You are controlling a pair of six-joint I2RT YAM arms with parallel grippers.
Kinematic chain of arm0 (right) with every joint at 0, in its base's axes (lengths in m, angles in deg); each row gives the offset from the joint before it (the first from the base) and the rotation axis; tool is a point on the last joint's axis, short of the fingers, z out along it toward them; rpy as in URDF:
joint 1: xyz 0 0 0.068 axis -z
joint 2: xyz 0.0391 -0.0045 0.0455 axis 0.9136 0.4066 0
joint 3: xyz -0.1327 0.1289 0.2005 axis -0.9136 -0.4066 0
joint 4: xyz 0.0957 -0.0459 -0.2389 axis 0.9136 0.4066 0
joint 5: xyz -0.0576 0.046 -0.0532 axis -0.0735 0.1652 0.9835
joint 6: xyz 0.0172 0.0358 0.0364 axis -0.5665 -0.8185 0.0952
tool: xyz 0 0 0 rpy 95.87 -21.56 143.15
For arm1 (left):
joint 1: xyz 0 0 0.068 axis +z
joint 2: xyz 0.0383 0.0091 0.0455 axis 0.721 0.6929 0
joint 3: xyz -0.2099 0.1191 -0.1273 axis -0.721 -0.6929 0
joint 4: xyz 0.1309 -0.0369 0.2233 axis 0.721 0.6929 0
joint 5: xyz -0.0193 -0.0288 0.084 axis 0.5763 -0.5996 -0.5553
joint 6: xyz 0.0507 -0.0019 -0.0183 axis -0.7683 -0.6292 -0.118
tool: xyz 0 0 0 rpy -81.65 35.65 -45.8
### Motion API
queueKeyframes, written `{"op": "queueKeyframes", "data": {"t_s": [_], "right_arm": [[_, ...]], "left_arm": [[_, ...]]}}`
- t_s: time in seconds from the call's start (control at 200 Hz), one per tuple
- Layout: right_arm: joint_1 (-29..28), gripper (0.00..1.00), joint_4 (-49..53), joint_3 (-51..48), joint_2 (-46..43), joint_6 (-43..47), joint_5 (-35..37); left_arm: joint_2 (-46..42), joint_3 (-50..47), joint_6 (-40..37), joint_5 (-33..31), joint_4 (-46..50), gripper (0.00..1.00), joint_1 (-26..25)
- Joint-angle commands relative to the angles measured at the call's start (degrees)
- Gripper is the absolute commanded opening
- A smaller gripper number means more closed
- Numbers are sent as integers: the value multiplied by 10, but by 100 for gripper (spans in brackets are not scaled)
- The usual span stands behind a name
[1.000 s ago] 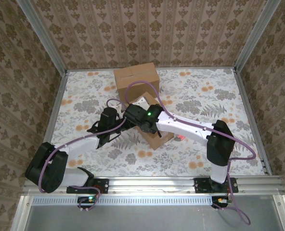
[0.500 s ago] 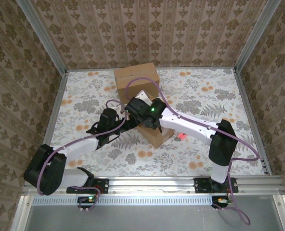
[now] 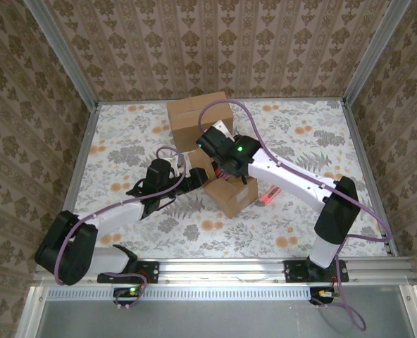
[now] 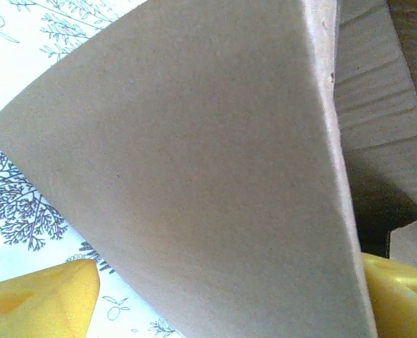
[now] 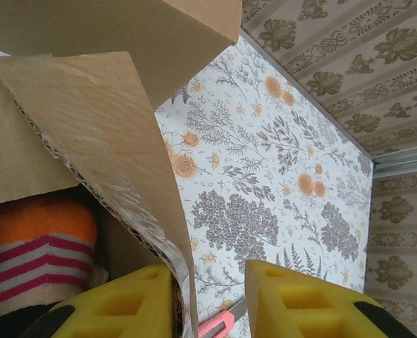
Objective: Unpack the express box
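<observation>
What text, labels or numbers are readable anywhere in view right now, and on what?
None readable.
Open box and closed box: bare cardboard, no label seen.
Striped item inside: no lettering.
Pink cutter: too small to tell.

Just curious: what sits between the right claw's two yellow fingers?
In the right wrist view, the taped box flap stands between the right gripper's fingers; beyond it lies a pink-handled cutter.
</observation>
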Motion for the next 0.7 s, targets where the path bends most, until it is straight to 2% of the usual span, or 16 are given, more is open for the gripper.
{"op": "queueKeyframes", "data": {"t_s": [0.0, 0.425, 0.695], "right_arm": [[48, 30, 28, 10, -44, -10, 75], [109, 18, 15, -29, -81, -34, 18], [143, 13, 6, -51, -99, -39, -5]], "left_arm": [[33, -54, -51, -31, 188, 87, 2], [31, -57, -51, -30, 191, 88, 2], [30, -59, -52, -31, 192, 88, 2]]}}
